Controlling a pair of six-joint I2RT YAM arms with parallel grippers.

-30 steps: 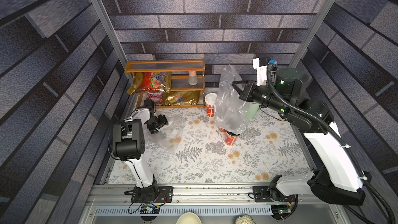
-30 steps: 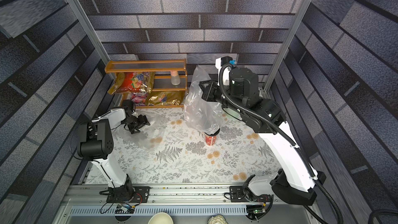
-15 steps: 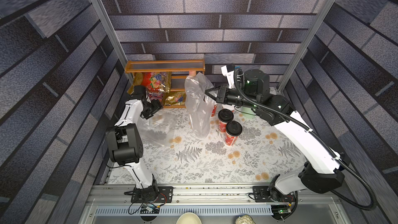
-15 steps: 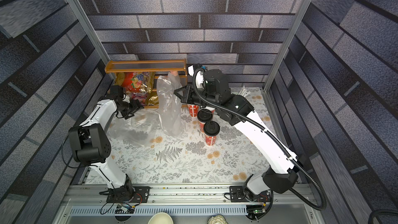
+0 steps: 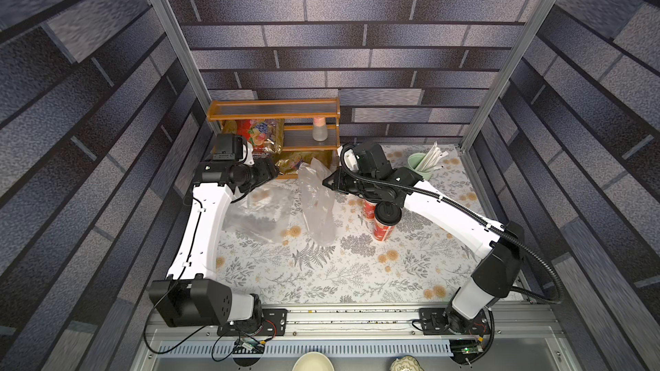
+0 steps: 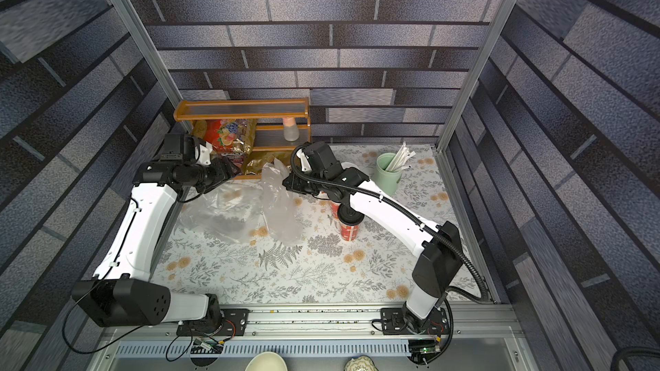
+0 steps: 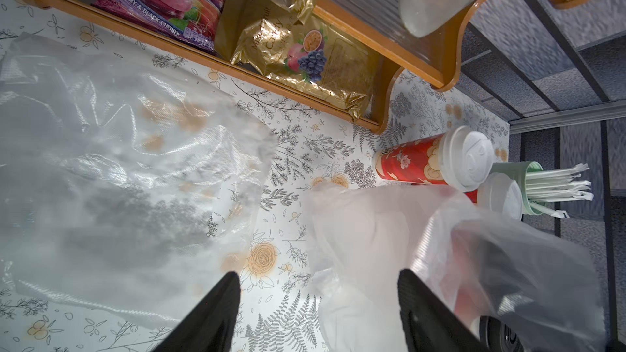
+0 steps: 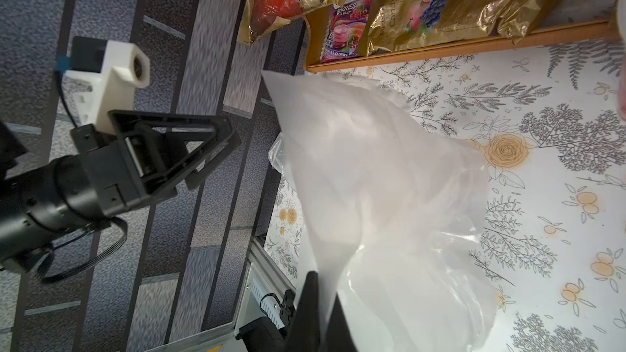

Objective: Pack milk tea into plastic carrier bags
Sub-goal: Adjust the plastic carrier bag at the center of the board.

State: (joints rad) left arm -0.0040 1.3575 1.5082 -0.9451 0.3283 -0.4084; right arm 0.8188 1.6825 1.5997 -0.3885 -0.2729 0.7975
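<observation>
My right gripper [image 5: 326, 183] [image 8: 321, 286] is shut on the top edge of a clear plastic carrier bag [image 5: 316, 205] [image 6: 278, 208] [image 8: 389, 181], which hangs down to the table. A second carrier bag [image 5: 259, 212] [image 7: 118, 181] lies crumpled on the left. My left gripper [image 5: 273, 171] [image 7: 318, 279] hovers open between the two bags, holding nothing. A black-lidded red milk tea cup [image 5: 385, 221] [image 6: 348, 224] stands right of the hanging bag, with another red cup [image 5: 368, 208] partly under the right arm. Two white-lidded cups [image 7: 426, 164] [image 7: 501, 194] show in the left wrist view.
A wooden shelf [image 5: 275, 115] with foil snack packets [image 5: 262, 133] and a small bottle [image 5: 319, 132] stands at the back left. A pale green cup of straws [image 5: 421, 167] sits back right. Walls and metal posts close in the floral table [image 5: 339, 273].
The right arm has carried the bag leftward and lower, off the cups. The left gripper has risen from the table and swung back and right, toward the hanging bag, its jaws slightly narrower.
</observation>
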